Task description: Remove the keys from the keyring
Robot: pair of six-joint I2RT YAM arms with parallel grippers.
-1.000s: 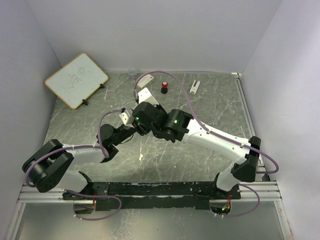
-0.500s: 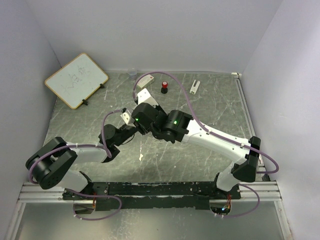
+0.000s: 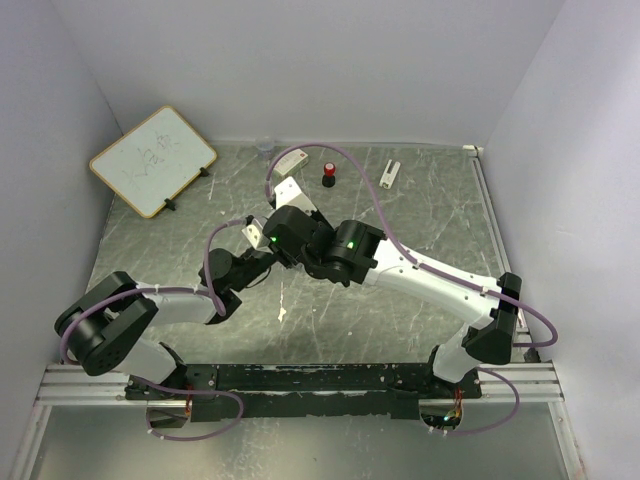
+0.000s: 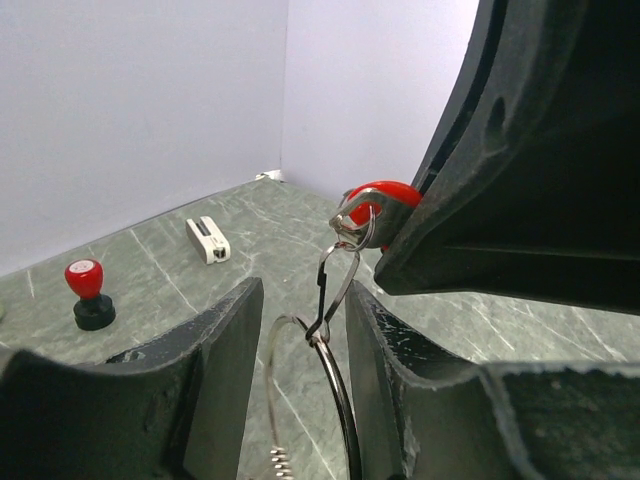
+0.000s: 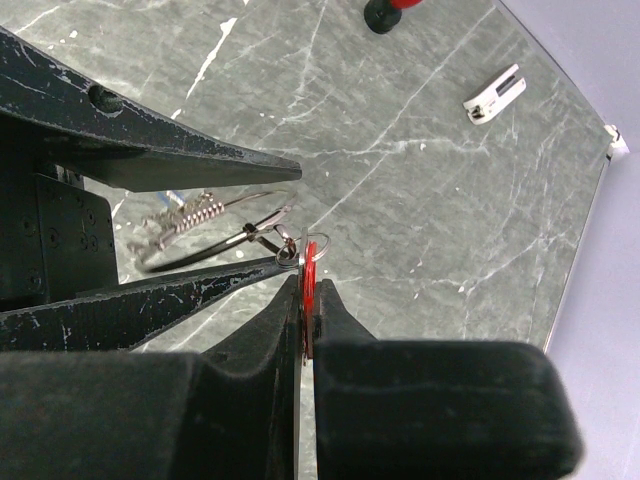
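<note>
The keyring (image 4: 343, 400), a thin silvery wire loop, stands between the left gripper's (image 4: 302, 292) fingers, which are still open around it. It also shows in the right wrist view (image 5: 200, 238), with a small coiled spring (image 5: 195, 214) on it. A small wire clip (image 4: 340, 275) links it to the red-headed key (image 4: 385, 195). My right gripper (image 5: 308, 285) is shut flat on that red key (image 5: 310, 262) and holds it above the table. In the top view the left gripper (image 3: 262, 256) and right gripper (image 3: 285, 236) meet at mid-table and hide the keys. I cannot make out any other keys.
A small black object with a red top (image 3: 328, 176) stands at the back, also in the left wrist view (image 4: 88, 292). A white clip-like piece (image 3: 390, 172) lies right of it. A whiteboard (image 3: 152, 160) leans at the back left, beside a white block (image 3: 290, 160) and a clear cup (image 3: 264, 147).
</note>
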